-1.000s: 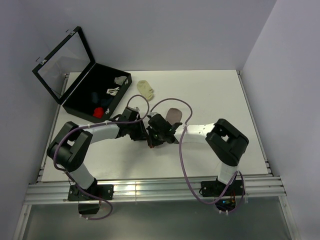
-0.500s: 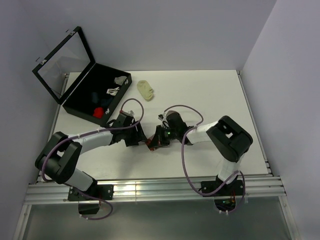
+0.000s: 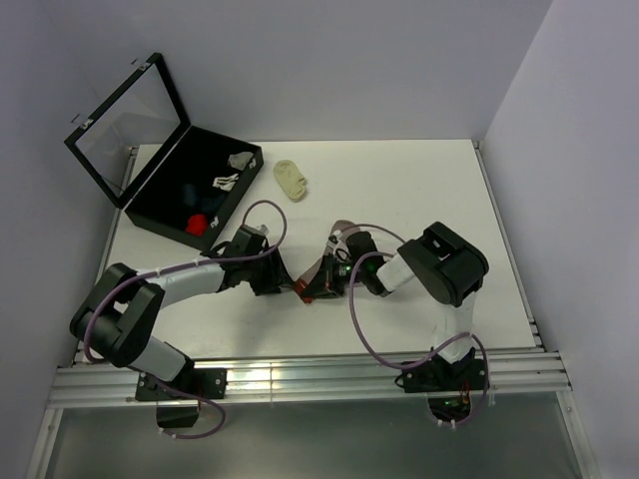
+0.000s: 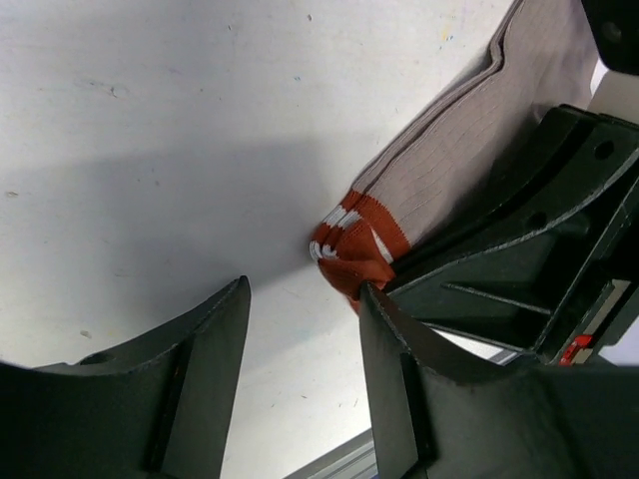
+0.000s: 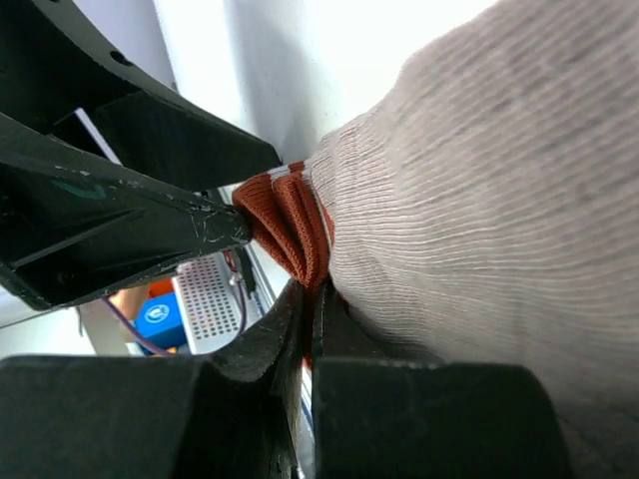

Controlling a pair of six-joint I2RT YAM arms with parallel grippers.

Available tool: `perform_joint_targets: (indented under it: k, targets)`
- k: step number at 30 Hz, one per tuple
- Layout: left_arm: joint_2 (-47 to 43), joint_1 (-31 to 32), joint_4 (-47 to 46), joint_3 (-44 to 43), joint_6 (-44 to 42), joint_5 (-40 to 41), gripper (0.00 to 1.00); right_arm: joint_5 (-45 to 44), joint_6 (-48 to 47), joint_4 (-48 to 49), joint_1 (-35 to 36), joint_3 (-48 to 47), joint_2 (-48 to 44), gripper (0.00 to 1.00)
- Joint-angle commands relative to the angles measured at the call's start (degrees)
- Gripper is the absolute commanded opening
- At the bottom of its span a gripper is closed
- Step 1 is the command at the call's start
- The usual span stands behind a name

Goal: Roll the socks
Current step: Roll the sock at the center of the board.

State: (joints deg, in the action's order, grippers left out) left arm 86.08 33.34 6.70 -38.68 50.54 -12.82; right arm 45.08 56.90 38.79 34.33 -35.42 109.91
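Since a second ago, right tool [image 3: 439, 264] has stayed about in place. Grey sock [image 4: 469, 150] is laid on the table [image 3: 419, 190] right of the black box [image 3: 170, 185], red cuff [image 4: 354, 235] clamped in the right tool [image 5: 310, 299], probably to start the roll. Left tool [image 4: 305, 299] is held apart beside it.

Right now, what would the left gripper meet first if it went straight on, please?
Probably the grey sock's striped cuff, just ahead of the left gripper's open jaws; the right gripper pinches it.
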Motion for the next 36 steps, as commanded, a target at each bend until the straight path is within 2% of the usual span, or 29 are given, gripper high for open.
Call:
perform_joint_targets:
  k: [1, 10, 19, 21, 24, 25, 27, 31, 34, 36]
  targets:
    - [1.37, -0.03, 0.16, 0.71, 0.17, -1.68, 0.54, 0.62, 1.36, 4.54, -1.19, 1.49, 1.62, 0.00]
    - [2.69, -0.03, -3.01, 1.50, 0.08, -3.79, 0.53, 1.33, 7.25, 14.65, -2.77, 5.71, 5.93, 0.00]
    - [8.39, 0.06, -4.85, 0.18, -0.36, -4.41, 0.41, 0.01, 3.48, 9.30, -2.77, 4.57, 4.62, 0.00]
    - [9.19, 0.14, -4.94, 0.09, -0.36, -3.97, 0.39, -0.86, 1.82, 6.22, -2.69, 3.96, 3.65, 0.02]
    - [11.03, 0.14, -4.24, -0.43, -0.27, -3.27, 0.29, -2.01, -1.43, 1.05, -2.69, 2.73, 1.54, 0.08]
    - [11.91, 0.23, -3.54, -0.52, -0.01, -2.74, 0.16, -2.88, -2.32, -2.54, -2.60, 2.29, 0.15, 0.14]
    - [12.53, 0.23, -2.57, -1.22, 0.17, -2.30, 0.06, -4.38, -6.43, -7.38, -2.07, 0.19, -1.35, 0.20]
    - [12.79, 0.49, -0.38, -2.72, -0.18, -0.63, 0.01, -10.60, -14.35, -20.22, -0.05, -4.30, -6.35, 0.35]
    - [12.53, 0.58, 2.61, -4.21, -0.27, 1.04, 0.01, -17.71, -19.72, -31.71, 2.22, -7.55, -10.48, 0.43]
    - [12.27, 0.58, 4.72, -5.27, -0.27, 1.83, 0.01, -22.03, -22.01, -35.25, 3.46, -9.22, -12.69, 0.46]
